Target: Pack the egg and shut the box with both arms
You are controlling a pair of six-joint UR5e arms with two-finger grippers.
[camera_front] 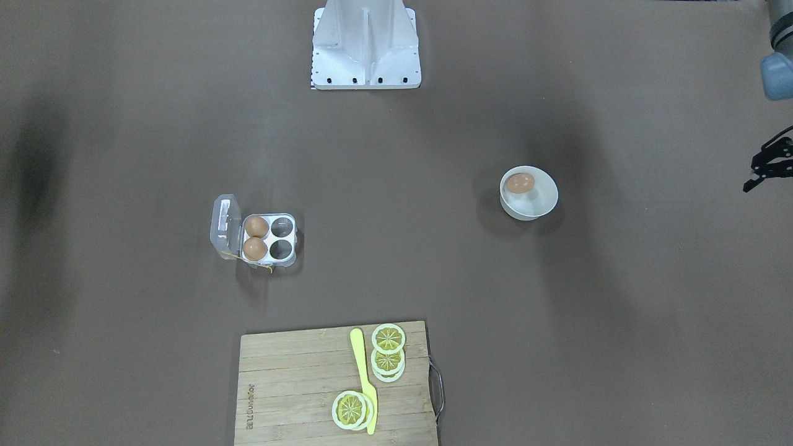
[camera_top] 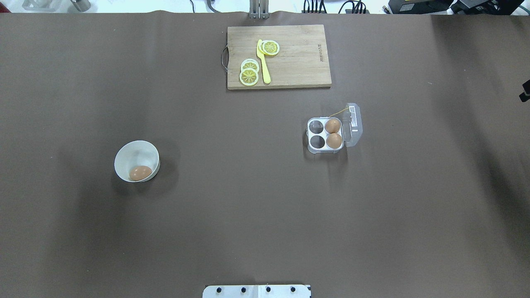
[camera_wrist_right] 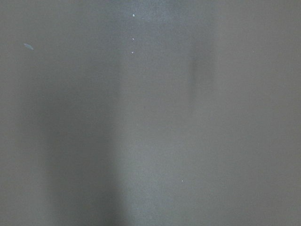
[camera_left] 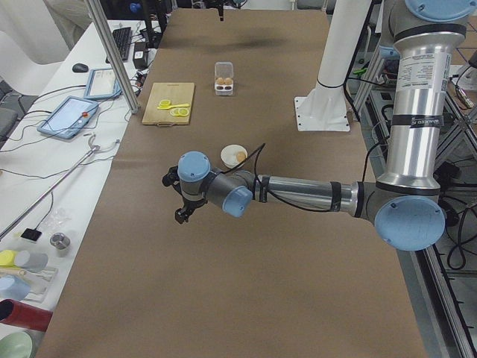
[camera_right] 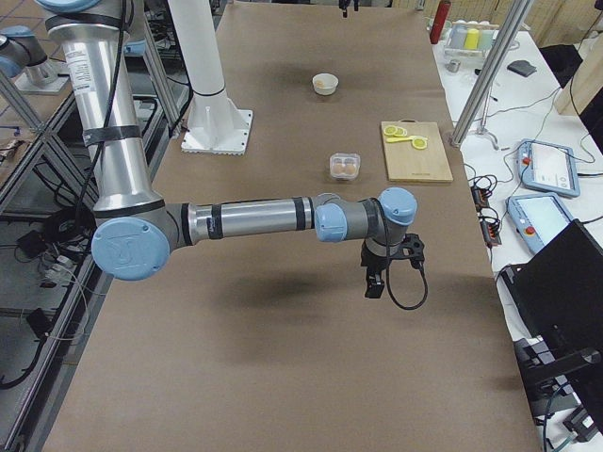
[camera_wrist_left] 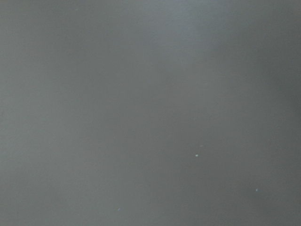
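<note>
One brown egg lies in a round white bowl on the brown table; it also shows in the overhead view. The clear four-cup box stands open with its lid tipped back. Two eggs fill the cups beside the lid, and the other two cups are empty. My left gripper hangs high over the table, a short way beyond the bowl, cut off by the frame. My right gripper hovers beyond the box, empty. Both grippers are open. Both wrist views show only blurred table.
A wooden cutting board with lemon slices and a yellow knife lies at the table's far side from the robot. The white metal stand is at the robot's edge. Operators' tablets and cables lie past the board side.
</note>
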